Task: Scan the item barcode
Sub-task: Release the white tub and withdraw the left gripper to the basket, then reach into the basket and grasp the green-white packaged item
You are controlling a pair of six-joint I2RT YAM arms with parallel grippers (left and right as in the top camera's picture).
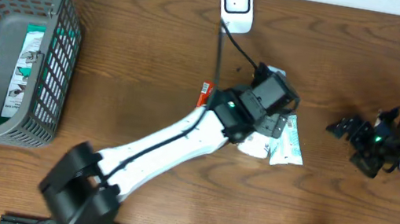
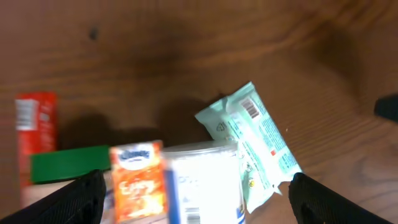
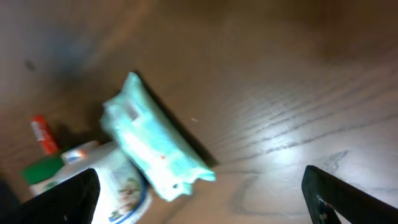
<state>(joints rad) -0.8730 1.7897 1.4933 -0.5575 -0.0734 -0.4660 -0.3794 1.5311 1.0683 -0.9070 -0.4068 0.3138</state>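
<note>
- A basket [image 1: 59,43] of grey plastic mesh is sitting at the left end of the desk [image 1: 136,63], holding a white-and-green pack [image 1: 27,70].
- A white, rounded scanner [image 1: 237,5] is lying at the far edge, well apart from the pile of goods. The left arm's black cable [image 1: 229,49] is looping up near it.
- From overhead, the left arm is covering most of the pile, leaving only the packet, part of a tub and a red sliver showing.
- The left hand [image 2: 198,186] is hanging over the pile with its fingers [image 2: 74,199] spread wide apart and nothing clamped between them.
- The right hand [image 3: 200,177] is hovering off to the right, near the pile, with its fingers [image 3: 348,199] also wide apart and gripping nothing.
- The packet [image 2: 255,140] is lying flat on the desk at the right edge of the pile, angled, with one long side touching a tub [image 2: 205,180].
- The packet is looking soft and pillow-like: a mint-green film wrap with crimped ends and small print. Its barcode [image 2: 250,109] is facing up near the far end.
- The tub is showing a white, round, glossy wall with blue print.
- An orange sachet [image 2: 138,180] is lying just beside the tub. It is blurred, so its lettering cannot be read.
- A red tube [image 2: 34,134] is lying further left, with a green block [image 2: 68,163] between it and the sachet. What the block is cannot be told.
- The desk is showing dark brown wood grain with a slight sheen.
</note>
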